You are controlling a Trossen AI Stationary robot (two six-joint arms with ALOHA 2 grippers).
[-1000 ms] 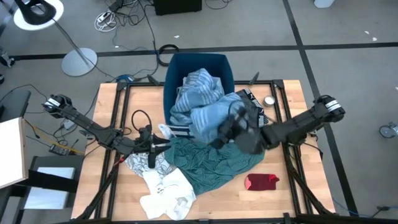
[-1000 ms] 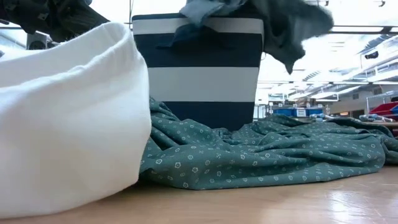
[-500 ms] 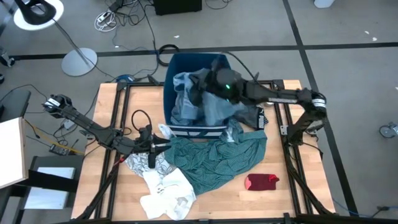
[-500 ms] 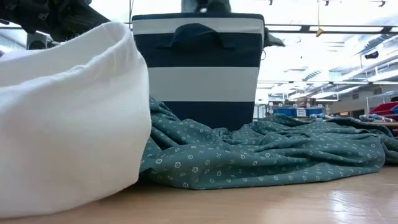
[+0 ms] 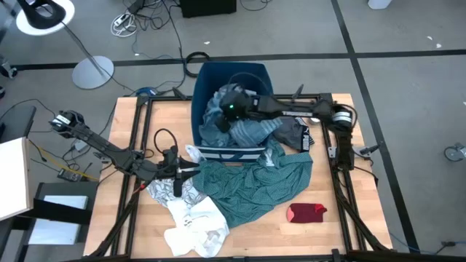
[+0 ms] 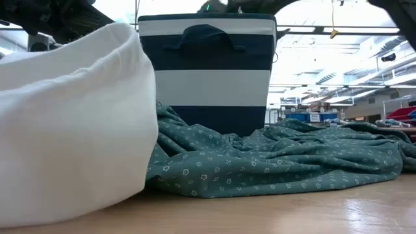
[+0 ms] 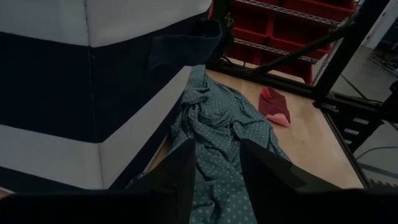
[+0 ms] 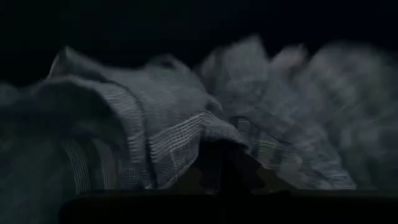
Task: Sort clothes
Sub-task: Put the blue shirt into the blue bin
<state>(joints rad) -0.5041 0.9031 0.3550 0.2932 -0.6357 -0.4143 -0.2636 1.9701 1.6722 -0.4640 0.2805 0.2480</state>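
Fingers of the right gripper (image 5: pixel 231 110) are reaching into the dark blue bin (image 5: pixel 211 76), clenched on a fold of the light blue shirt (image 8: pixel 180 134) piled there with the teal striped cloth (image 5: pixel 251 131). Largest on the bench (image 5: pixel 364 211), the green shirt (image 5: pixel 255 185) is spreading limp and light against the bin's foot; I judge a pinch at a bunched ridge near its middle would be lifting it best, since it will drape and trail. White clothes (image 5: pixel 193 225) are lying beside it, equally soft. Smallest, the red piece (image 5: pixel 306 212) is sitting apart, easy to nip whole. Left gripper (image 7: pixel 216 163) is hovering well above the bench, fingers spread, empty.
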